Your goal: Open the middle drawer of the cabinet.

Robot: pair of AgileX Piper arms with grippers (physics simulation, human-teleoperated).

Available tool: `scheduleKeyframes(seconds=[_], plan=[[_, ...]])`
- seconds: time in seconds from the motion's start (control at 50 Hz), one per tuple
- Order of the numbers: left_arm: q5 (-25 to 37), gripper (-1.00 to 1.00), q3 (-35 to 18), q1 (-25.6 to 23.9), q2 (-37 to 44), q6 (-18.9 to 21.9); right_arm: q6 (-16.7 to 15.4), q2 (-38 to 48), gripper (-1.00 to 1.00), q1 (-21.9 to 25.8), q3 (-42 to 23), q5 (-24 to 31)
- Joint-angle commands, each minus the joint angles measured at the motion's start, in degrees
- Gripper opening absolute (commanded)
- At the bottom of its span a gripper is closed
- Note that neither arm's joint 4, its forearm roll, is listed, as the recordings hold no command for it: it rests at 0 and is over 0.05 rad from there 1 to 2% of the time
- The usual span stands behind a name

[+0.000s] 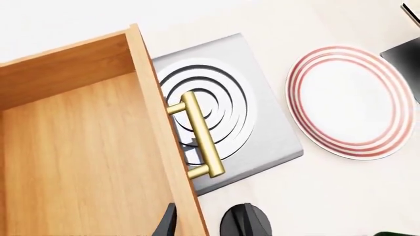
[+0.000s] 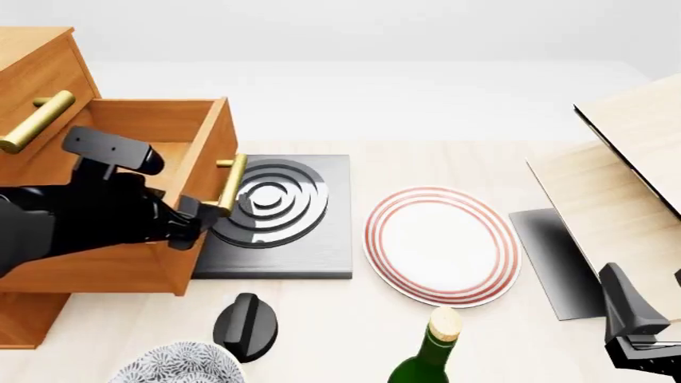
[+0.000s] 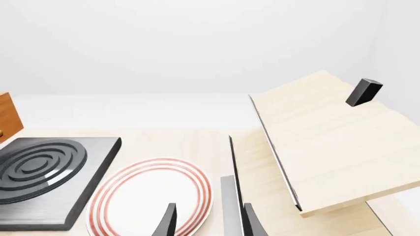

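The surface point(image 2: 447, 104), pale and smooth, is being occupied by the items below.

The cabinet point(image 2: 37, 68) is being shown at the far left of the front view, with the top drawer's brass handle point(image 2: 35, 121) projecting from its face.

The middle drawer point(image 2: 159, 136) is being displayed pulled well out of the cabinet; its bare wooden interior is being exposed in the left wrist view, and its front panel is overhanging the hob point(image 2: 282, 211).

The pale boards point(image 2: 627, 183) are being seen leaning at the right, with a dark sheet point(image 2: 553, 255) lying flat at their foot.

The left arm point(image 2: 75, 223) is being seen crossing the front of the drawer.

The hob, a grey slab with concentric rings, is lying just right of the drawer.

The plate point(image 2: 442, 243), white with red rings, is lying right of the hob.

The bottle point(image 2: 431, 355) and patterned bowl point(image 2: 175, 363) are being cropped by the near edge.

The right hand point(image 3: 206, 221) is being held moderately open, empty, well right of the plate.

The left hand point(image 2: 197, 219) is positioned at the drawer front below the drawer handle point(image 2: 228, 185); its fingers point(image 1: 167, 223) are straddling the panel without gripping it.

The black knob point(image 2: 246, 323) is resting near the hob.
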Motion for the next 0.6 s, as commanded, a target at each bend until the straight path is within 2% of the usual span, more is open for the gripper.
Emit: scheduleKeyframes(seconds=[0.02, 0.6], plan=[[0.7, 1.00, -0.6, -0.8, -2.1, 0.9, -0.3, -1.0, 1.00, 0.0, 0.0, 0.5], [4.3, 1.00, -1.7, 0.5, -9.6, 2.7, -0.3, -1.0, 1.00, 0.0, 0.0, 0.5]])
